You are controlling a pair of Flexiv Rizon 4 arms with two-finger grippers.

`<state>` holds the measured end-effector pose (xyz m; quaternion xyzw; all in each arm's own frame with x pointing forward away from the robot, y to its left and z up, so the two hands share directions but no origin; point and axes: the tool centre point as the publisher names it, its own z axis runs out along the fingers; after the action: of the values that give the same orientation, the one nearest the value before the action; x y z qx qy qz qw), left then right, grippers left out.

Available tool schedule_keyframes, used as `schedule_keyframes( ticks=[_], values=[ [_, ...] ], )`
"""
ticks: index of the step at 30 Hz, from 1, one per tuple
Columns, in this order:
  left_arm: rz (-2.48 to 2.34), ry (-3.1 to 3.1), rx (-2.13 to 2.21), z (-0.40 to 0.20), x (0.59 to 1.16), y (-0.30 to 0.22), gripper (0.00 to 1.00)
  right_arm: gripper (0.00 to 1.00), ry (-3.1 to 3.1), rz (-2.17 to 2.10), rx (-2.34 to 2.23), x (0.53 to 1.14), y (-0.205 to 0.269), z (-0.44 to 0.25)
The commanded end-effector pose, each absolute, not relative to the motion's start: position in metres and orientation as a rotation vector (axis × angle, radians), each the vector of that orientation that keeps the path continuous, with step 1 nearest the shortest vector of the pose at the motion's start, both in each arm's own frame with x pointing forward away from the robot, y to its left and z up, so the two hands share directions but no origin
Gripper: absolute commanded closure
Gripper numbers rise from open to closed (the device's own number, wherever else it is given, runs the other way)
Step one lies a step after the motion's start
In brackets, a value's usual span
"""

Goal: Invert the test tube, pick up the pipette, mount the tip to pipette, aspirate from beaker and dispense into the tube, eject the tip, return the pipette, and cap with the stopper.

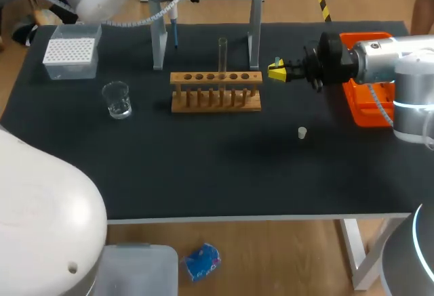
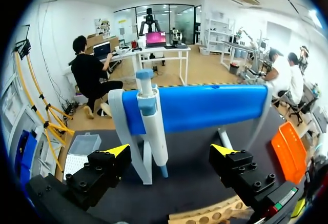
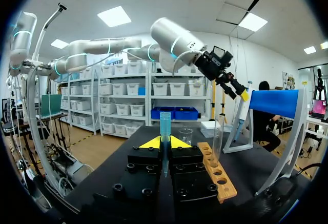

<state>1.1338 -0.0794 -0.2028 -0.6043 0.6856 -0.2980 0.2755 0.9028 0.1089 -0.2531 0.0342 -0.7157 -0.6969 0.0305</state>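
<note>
The white and blue pipette (image 2: 151, 123) hangs on the blue stand (image 2: 205, 106), just ahead of my left gripper (image 2: 171, 155), whose fingers stand open on either side of it without touching. In the head view the pipette (image 1: 175, 28) shows at the table's back. A clear test tube (image 1: 222, 55) stands upright in the wooden rack (image 1: 215, 91). To the right of the rack, my right gripper (image 1: 277, 71) is shut on a blue pipette tip (image 3: 164, 131) that sticks up between its fingers. The glass beaker (image 1: 117, 99) and the tip box (image 1: 70, 57) are at the left. The small white stopper (image 1: 302, 132) lies in front of the right gripper.
An orange tray (image 1: 366, 99) sits at the right edge, under my right arm. The stand's grey legs (image 1: 158, 45) rise just behind the rack. Bare black tabletop (image 1: 217, 174) stretches across the front.
</note>
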Motion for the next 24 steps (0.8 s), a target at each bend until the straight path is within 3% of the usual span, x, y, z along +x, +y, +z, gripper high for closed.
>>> schedule_keyframes(
  ticks=[1, 24],
  values=[
    [-0.8, 1.834, -1.629, -0.205, 1.145, -0.081, 0.0, 1.0, -2.209, -2.147, 0.104, 0.902, 0.109, -0.253],
    [-0.806, 1.776, -1.659, -0.213, 1.178, -0.08, 0.0, 1.0, -2.209, -2.147, 0.104, 0.902, 0.109, -0.253]
  ],
)
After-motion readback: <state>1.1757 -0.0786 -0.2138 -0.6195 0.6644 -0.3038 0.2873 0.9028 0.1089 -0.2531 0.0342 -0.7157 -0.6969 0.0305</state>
